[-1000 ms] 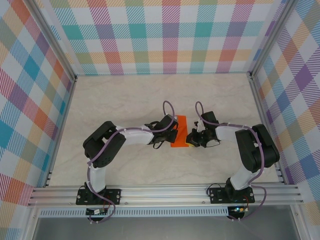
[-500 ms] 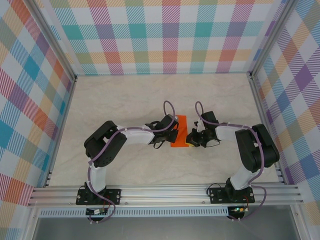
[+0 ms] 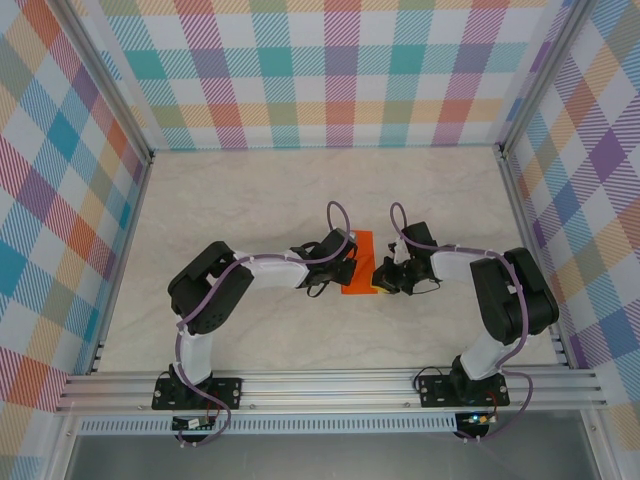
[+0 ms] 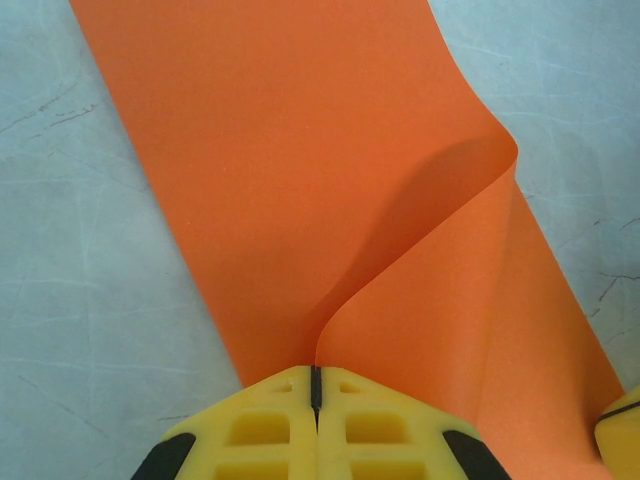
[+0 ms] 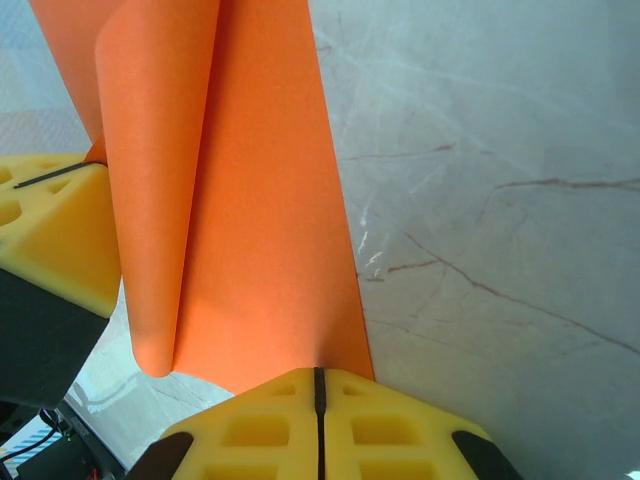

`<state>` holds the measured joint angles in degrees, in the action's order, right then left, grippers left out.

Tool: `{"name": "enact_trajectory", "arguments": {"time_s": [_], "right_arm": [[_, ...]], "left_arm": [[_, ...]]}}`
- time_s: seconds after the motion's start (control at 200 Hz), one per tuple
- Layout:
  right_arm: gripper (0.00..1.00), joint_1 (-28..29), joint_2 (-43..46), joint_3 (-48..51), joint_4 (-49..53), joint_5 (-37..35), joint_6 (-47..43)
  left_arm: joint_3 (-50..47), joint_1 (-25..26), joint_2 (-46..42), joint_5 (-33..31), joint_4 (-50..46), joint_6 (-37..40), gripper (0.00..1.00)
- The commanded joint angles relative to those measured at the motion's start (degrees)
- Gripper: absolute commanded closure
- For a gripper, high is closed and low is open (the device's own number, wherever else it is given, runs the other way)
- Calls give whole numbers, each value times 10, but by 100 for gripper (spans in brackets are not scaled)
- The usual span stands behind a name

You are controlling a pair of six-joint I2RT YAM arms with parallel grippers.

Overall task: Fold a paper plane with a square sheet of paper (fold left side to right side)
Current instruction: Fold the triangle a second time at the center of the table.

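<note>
The orange square sheet of paper (image 3: 358,262) lies on the marble table between the two grippers, with one side curled over the other in a soft loop (image 4: 440,200). My left gripper (image 3: 346,270) is shut on the sheet's near edge, which enters its yellow fingertips (image 4: 315,385). My right gripper (image 3: 379,277) is shut on the opposite edge (image 5: 319,385). In the right wrist view the rolled fold (image 5: 150,200) hangs to the left, beside the left gripper's yellow finger (image 5: 50,230). A paper plane is out of view.
The marble tabletop (image 3: 250,190) stretches around the arms. Plaid walls (image 3: 340,70) and aluminium frame posts (image 3: 530,200) close it in at the back and sides. A rail (image 3: 330,385) runs along the near edge.
</note>
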<state>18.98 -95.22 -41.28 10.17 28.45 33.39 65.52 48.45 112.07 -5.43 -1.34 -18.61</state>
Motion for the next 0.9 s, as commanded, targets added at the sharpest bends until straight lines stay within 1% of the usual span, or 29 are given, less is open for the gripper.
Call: {"name": "enact_trajectory", "arguments": {"time_s": [0.0,0.61,0.895], "right_arm": [[93,8,-27,8,48,-39,-14],[93,8,-27,7,52,-40,-15],[93,8,-26,7,53,-41,-16]], "left_arm": [[15,-7,4,4,4,5,100],[18,-7,9,-6,2,6,100],[17,-7,14,-1,3,7,100]]}}
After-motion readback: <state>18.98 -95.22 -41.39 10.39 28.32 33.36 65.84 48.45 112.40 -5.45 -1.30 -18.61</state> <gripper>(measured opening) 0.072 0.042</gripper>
